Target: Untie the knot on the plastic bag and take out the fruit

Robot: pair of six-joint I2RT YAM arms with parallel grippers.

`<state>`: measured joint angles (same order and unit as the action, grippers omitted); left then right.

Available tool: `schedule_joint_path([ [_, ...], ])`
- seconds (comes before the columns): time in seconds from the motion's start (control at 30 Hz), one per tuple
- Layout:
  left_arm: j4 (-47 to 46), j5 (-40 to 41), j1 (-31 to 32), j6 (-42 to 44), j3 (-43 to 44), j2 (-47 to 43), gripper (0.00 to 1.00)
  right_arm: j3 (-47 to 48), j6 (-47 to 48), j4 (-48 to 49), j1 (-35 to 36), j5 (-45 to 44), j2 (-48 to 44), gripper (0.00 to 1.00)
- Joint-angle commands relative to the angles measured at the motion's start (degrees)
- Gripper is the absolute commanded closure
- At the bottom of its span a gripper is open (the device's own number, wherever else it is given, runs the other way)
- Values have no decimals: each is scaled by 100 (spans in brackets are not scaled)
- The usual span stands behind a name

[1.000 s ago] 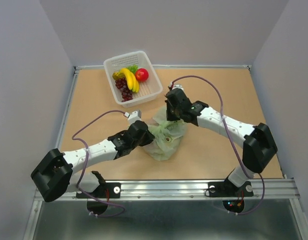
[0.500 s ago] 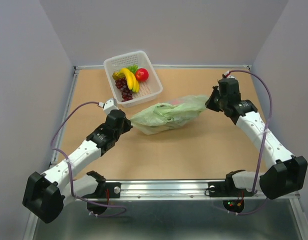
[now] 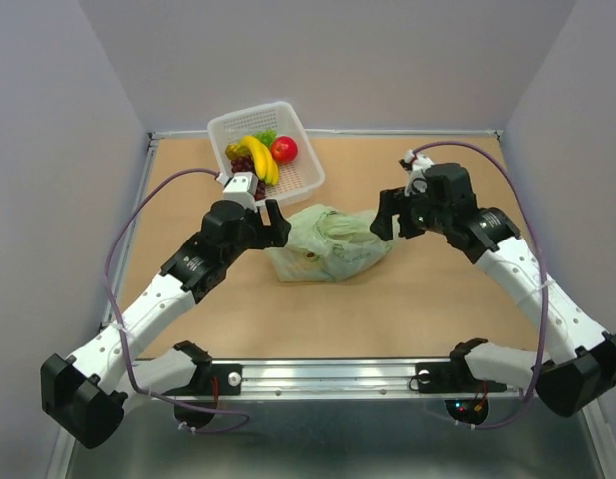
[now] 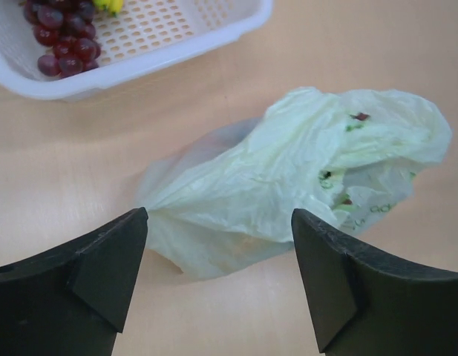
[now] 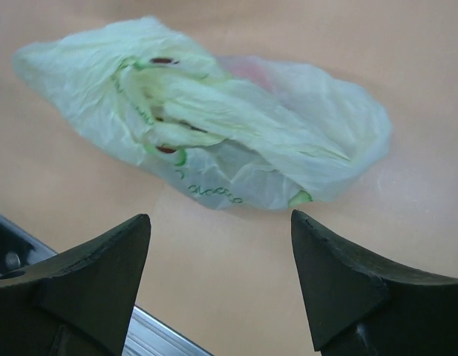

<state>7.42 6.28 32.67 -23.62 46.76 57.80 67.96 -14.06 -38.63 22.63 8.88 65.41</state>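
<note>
The plastic bag [image 3: 327,242] lay slack on the tabletop [image 3: 427,299], left fingers [image 4: 102,267] and right fingers [image 5: 340,282] spread wide, empty (flanking it, probably to grip either end).

Left arm [image 3: 158,299], right arm [image 3: 514,264]: white link shells, chunky black joint housings. Thin purple cable [image 3: 112,284] loops off each. Fingers [image 4: 102,274] matte black, wedge-shaped. Black base brackets [image 3: 200,361]; small red and green lights [image 3: 467,407] below the right one.

Basket [image 3: 300,178]: white, slotted, just beyond the left fingers [image 4: 102,274].
Banana [image 3: 259,156]: yellow, in the basket.
Grapes [image 3: 250,176]: dark red, beside banana, nearer the fingers.
Desk [image 3: 407,289]: tan.
</note>
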Motion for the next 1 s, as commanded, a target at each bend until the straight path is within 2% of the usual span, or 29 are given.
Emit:
schedule_joint_path([
  [0.0,57,-462,310,647,543,-270,9,375,1210,-171,670,211,331,19],
  [0.13,303,81,915,1060,1079,187,9,586,1924,-57,874,-228,999,18],
  [0.27,409,355,1066,1140,1309,609,8,569,2547,443,883,-518,1403,18],
  [0.5,401,409,1093,1070,1221,645,8,113,2663,1294,883,-809,1756,20],
  [0.67,383,426,1128,1306,1265,768,8,-274,2734,1701,883,-818,1782,30],
  [0.8,357,435,1128,1631,1502,1031,8,-512,2786,1780,883,-652,1739,63],
  [0.83,357,435,1128,1710,1563,1092,8,-608,2795,1789,883,-495,1704,80],
  [0.87,357,435,1128,1781,1616,1154,8,-661,2786,1798,883,-449,1616,88],
  [0.9,365,426,1128,1912,1738,1285,8,-705,2752,1824,883,-379,1563,100],
  [0.97,418,330,1128,2036,1984,1539,7,-837,2734,1850,892,-352,1388,100],
])
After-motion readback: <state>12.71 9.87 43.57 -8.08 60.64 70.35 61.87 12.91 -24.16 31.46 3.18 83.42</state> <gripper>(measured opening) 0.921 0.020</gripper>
